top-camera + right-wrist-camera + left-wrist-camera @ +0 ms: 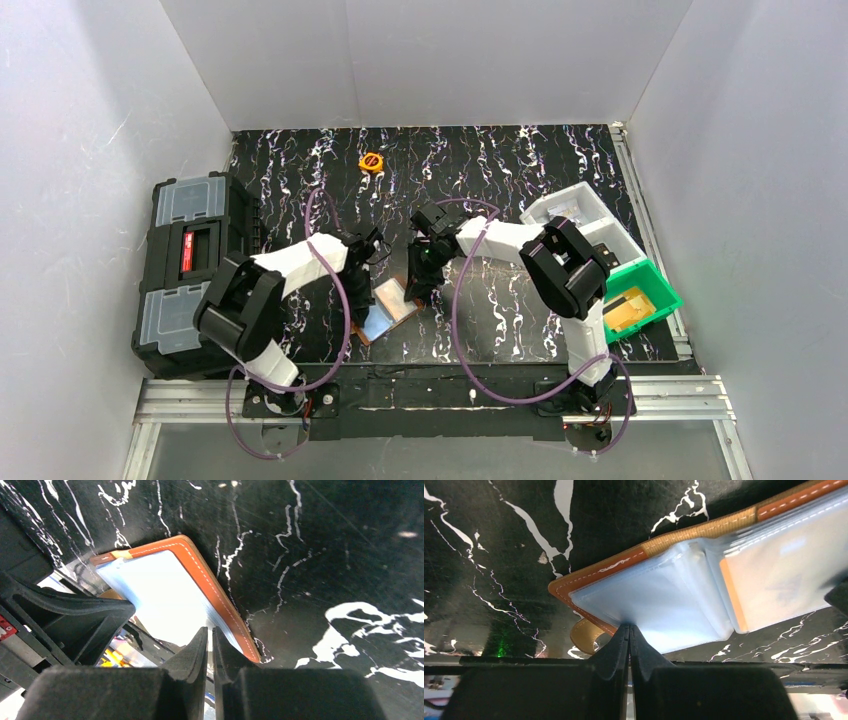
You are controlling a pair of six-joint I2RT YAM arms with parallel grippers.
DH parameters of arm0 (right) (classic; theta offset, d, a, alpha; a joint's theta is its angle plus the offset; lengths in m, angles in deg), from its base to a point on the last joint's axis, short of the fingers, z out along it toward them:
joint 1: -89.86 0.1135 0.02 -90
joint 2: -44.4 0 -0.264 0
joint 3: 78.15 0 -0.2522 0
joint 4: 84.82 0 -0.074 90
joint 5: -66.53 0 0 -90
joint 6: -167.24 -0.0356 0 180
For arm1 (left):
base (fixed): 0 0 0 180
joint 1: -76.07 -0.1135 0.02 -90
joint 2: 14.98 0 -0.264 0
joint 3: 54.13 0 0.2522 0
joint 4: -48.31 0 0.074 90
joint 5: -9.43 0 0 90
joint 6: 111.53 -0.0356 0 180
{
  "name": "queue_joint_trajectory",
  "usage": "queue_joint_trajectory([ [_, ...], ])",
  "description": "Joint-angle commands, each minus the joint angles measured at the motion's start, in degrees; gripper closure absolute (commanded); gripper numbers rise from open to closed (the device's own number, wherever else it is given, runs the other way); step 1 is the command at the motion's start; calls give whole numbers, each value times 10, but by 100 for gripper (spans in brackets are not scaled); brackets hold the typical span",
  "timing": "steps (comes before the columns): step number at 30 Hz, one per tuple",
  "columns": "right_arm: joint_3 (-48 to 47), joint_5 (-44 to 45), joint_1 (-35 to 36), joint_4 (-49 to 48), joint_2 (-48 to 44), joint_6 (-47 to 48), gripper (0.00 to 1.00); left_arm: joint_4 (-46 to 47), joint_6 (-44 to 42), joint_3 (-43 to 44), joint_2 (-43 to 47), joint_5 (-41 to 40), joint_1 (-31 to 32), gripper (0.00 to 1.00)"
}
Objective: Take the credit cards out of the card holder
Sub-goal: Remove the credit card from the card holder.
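One card holder (390,310) lies open, lower centre from above. Left wrist: left gripper (629,628) is closed at a pocket edge, credit cards (774,575) inside at right. Right wrist: right gripper (210,630) pinches the card holder's edge; pulling may lift the whole holder.

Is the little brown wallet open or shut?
Open. The card holder lies spread on the table, its two leaves apart and its shiny clear pockets facing up.

Left arm (300,262), right arm (497,240): white links, black joints, looping purple cables (345,300), black claw fingers (610,657).
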Motion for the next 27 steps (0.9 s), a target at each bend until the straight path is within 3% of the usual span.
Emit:
queue_joint_trajectory([
  [1,26,63,1,28,-13,14,85,96,-17,9,-75,-53,-1,100],
  [9,22,73,1,32,-15,17,84,106,-38,62,-123,-43,-1,100],
  [19,35,93,2,22,-71,13,82,123,-45,47,-109,-31,-1,100],
  [27,68,106,1,13,-121,10,74,132,-78,135,-165,13,-1,100],
])
